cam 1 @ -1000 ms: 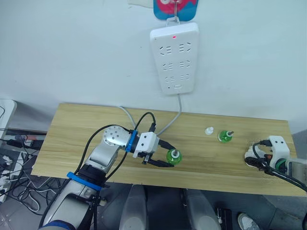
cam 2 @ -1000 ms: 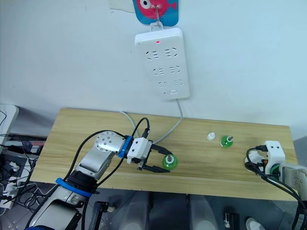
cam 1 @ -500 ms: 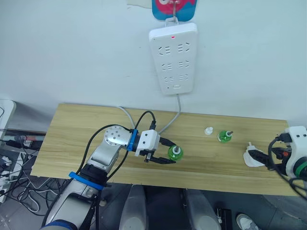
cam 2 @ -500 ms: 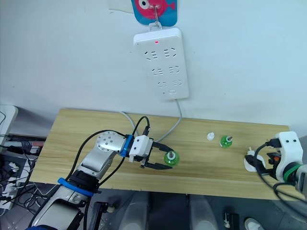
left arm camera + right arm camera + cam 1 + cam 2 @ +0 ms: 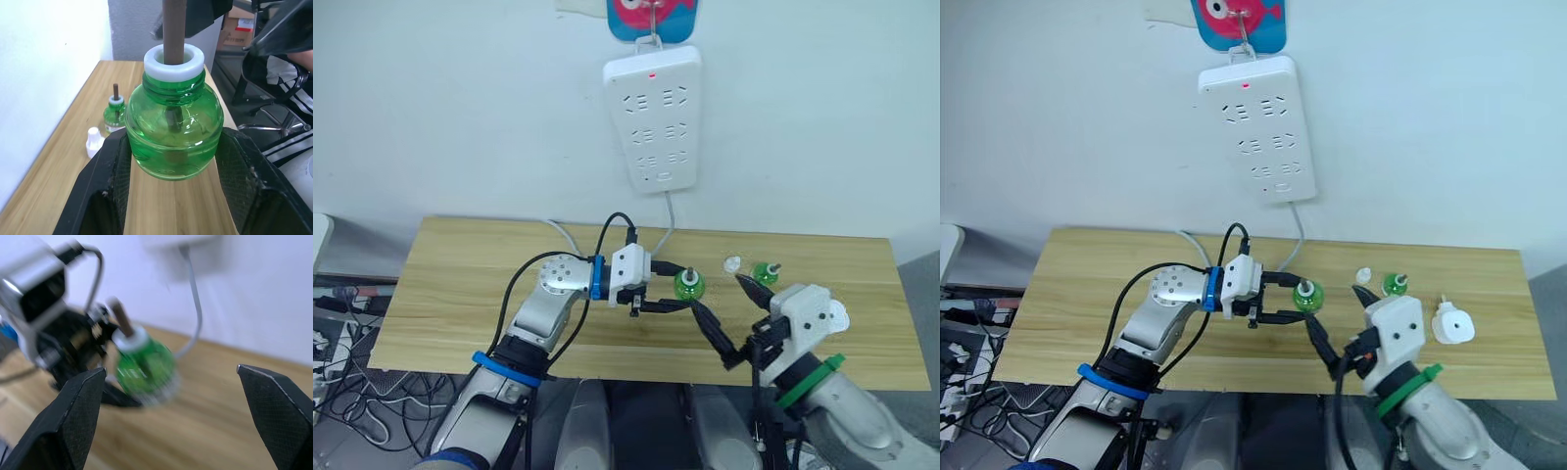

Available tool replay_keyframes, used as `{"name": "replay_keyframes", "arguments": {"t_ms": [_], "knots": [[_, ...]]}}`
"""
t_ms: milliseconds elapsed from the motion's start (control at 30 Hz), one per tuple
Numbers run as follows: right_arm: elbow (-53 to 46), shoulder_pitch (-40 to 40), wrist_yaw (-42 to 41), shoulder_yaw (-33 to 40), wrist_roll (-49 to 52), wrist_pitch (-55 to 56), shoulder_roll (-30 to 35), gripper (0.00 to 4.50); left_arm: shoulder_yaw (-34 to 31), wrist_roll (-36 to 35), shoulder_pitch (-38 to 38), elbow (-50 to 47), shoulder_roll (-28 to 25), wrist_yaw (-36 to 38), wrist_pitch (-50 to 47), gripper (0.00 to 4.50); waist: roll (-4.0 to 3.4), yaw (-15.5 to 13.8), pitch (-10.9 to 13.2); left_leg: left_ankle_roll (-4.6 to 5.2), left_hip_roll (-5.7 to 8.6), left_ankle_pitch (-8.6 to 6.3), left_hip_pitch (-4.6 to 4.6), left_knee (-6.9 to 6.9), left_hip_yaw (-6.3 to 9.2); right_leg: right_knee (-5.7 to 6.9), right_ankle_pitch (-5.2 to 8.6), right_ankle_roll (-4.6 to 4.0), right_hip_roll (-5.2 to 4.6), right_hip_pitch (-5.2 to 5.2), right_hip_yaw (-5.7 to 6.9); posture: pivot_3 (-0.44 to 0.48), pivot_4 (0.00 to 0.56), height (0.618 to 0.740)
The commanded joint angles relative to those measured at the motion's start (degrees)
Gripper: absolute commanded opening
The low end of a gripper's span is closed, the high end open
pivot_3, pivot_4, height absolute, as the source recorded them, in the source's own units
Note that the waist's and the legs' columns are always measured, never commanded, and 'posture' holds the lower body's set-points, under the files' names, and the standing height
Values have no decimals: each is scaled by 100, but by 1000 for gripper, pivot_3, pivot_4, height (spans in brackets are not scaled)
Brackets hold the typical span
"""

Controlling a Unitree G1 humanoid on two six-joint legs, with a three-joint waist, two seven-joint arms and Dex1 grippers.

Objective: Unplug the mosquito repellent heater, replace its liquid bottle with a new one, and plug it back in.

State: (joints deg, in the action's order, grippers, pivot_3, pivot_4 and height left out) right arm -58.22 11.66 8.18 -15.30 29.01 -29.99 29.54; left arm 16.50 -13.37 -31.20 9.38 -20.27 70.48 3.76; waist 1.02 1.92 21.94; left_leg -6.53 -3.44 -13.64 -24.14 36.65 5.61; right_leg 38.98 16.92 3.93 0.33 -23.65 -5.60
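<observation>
The mosquito repellent heater (image 5: 1452, 324) lies flat on the wooden table (image 5: 1097, 294) near its right end, unplugged and apart from both grippers, round white body up, with a small prong or tab poking out at its far edge. Just to its left, toward the wall, a green liquid bottle (image 5: 1393, 285) stands upright with its brown wick sticking out, and a small white cap (image 5: 1362, 276) sits right beside that. Over to the middle now: the left gripper (image 5: 1290, 299) has its two black fingers clamped on the sides of a second green bottle (image 5: 1307, 296), and the left wrist view shows the grip clearly, pads pressed to either side of the round green belly, white collar and dark wick rising out of the top. The bottle is held above the table, upright or close to it. Facing it is the right gripper (image 5: 732, 318), fingers spread wide apart and holding nothing, pointing at the held bottle, which sits blurred between its fingertips in the right wrist view. On the wall above hangs a long white power strip (image 5: 1257, 127), a red light lit near its top, sockets all free, its grey cable (image 5: 1296, 241) running down onto the table
</observation>
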Motion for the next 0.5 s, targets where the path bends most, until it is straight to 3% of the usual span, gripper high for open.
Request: {"name": "replay_keyframes", "arguments": {"t_ms": [33, 367, 500], "knots": [[-153, -283, 183, -245, -382, -268, -307, 4466, -6, -37, -68, -127, 51, -10, 35, 2170, 0, -7, 0, 0, 0, 0, 0, 0, 0, 0, 0, 0, 0, 0, 0, -12, 366, 740], [317, -495, -217, -408, -868, -447, -833, 4466, -22, -40, -117, -186, 26, -22, -24, 2170, 0, -20, -1, 0, -1, 0, -1, -1, 3, 0, -2, -6, 0, 0, 4, 14, 351, 740], [378, -408, -419, -378, -962, -372, -930, 3649, -24, -40, -47, -307, 3, -70, -88, 2170, 0, -22, -2, 1, -1, -1, -1, -1, 3, 1, -15, -27, 0, 0, 5, 21, 348, 740]]}}
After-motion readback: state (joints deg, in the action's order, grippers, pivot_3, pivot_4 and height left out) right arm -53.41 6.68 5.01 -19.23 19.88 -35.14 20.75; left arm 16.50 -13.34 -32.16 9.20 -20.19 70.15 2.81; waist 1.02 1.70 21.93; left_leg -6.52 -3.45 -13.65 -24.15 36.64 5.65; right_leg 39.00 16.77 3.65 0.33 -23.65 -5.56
